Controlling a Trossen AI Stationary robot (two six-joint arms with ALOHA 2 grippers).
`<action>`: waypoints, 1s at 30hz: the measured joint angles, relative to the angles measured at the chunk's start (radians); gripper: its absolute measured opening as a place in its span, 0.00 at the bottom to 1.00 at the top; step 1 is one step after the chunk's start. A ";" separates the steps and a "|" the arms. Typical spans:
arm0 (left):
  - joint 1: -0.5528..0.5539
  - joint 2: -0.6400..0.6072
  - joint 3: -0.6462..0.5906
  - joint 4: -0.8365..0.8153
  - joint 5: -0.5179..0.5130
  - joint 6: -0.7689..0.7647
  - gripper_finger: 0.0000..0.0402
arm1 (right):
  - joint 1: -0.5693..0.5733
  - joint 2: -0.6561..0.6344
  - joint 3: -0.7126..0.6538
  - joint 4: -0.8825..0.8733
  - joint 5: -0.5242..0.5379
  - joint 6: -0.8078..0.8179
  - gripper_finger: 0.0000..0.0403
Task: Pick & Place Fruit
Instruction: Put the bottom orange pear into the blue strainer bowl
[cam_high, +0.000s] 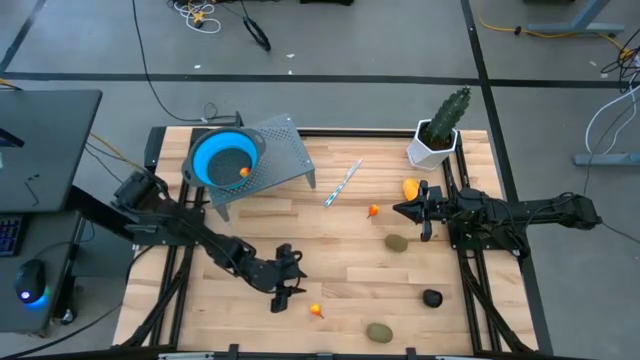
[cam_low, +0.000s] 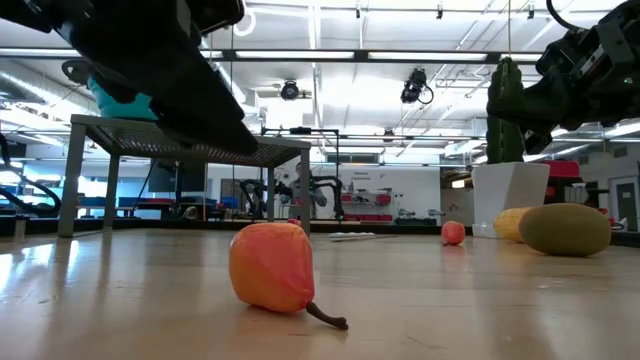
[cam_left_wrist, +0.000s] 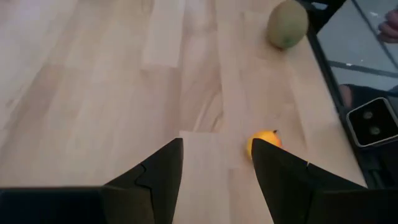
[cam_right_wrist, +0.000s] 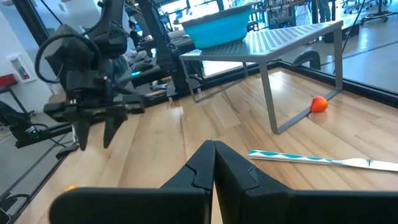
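Small orange fruit lies on the wooden table, just beside the left gripper, on the side away from the blue bowl. Left gripper's fingers stand parted, holding nothing. An olive-green fruit lies beyond the orange one, farther from the bowl. Right gripper hovers well apart from the bowl, fingers closed, empty.
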 joint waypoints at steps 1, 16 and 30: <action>-0.004 0.011 0.000 0.021 0.000 0.002 0.50 | 0.000 0.000 0.000 0.000 0.000 0.000 0.03; -0.048 0.117 0.000 0.147 -0.057 -0.029 0.70 | 0.000 0.000 0.000 0.000 0.000 0.000 0.03; -0.072 0.117 0.001 0.199 -0.084 -0.029 0.78 | 0.000 0.000 0.000 0.000 0.000 0.000 0.03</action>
